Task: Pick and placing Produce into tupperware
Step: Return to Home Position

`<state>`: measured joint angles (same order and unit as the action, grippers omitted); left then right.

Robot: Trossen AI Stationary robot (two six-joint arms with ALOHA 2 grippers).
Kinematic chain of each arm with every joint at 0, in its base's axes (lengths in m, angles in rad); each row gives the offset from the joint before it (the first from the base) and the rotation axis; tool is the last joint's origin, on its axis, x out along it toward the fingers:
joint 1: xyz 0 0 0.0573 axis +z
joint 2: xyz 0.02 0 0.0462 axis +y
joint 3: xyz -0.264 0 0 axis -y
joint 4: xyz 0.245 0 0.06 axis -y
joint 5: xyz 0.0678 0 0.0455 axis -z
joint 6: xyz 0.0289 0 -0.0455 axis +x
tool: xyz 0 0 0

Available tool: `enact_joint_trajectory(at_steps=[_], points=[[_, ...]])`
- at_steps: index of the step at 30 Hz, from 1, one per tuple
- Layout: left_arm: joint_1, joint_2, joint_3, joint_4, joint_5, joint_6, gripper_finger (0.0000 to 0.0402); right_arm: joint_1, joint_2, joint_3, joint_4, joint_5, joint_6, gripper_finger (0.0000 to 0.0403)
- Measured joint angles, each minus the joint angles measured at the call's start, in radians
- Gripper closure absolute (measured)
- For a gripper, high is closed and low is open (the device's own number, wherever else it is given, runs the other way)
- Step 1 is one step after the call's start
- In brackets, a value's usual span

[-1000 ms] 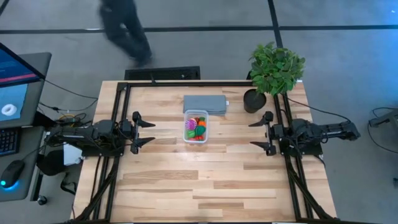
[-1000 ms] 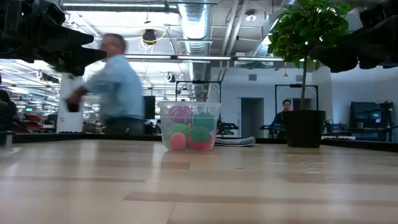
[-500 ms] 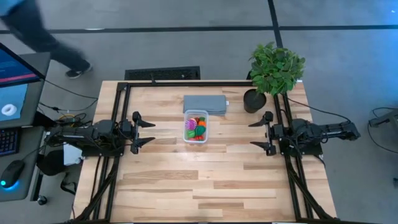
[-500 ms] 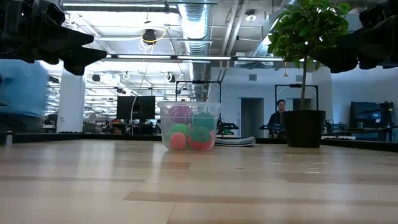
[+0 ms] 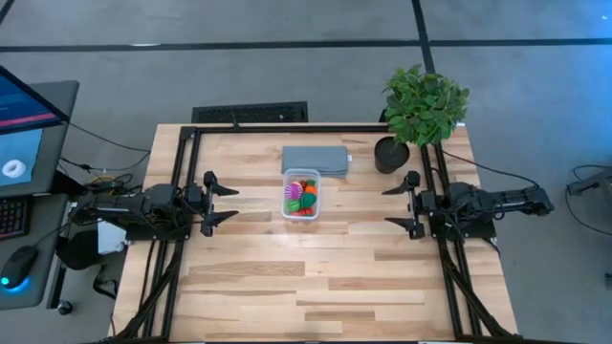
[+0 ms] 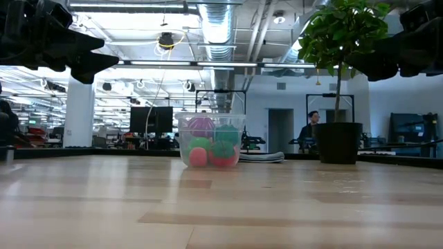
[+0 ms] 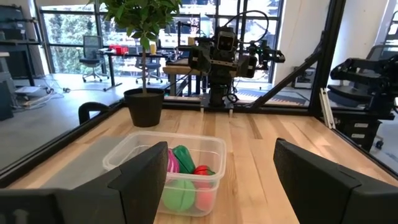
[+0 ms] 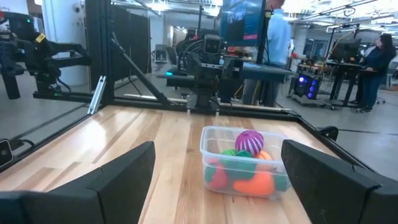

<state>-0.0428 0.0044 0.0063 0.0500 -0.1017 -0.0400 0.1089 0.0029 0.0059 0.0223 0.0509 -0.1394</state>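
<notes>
Left gripper (image 5: 235, 204) hangs released and empty at the tabletop's (image 5: 287, 277) left edge, unmoved over the last second; only a passer-by behind has gone. At centre the tupperware (image 5: 301, 171) holds the produce (image 5: 300, 196), with none left outside. Right gripper (image 5: 385, 206) waits opposite, likewise spread, so the job looks finished.

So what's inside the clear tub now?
The tub holds piled toy produce: a spiky purple ball on top, an orange piece, a red piece and a green piece beneath. Whatever lies under the pile is covered, so no exact count.
</notes>
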Motion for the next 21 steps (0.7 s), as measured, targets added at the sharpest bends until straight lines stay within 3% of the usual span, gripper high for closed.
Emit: enact_joint_trajectory(at_steps=[21], points=[[0.000, 0.000, 0.000, 0.000, 0.000, -0.006, 0.0120, 0.000, 0.000, 0.000, 0.000, 0.000, 0.000, 0.0030]])
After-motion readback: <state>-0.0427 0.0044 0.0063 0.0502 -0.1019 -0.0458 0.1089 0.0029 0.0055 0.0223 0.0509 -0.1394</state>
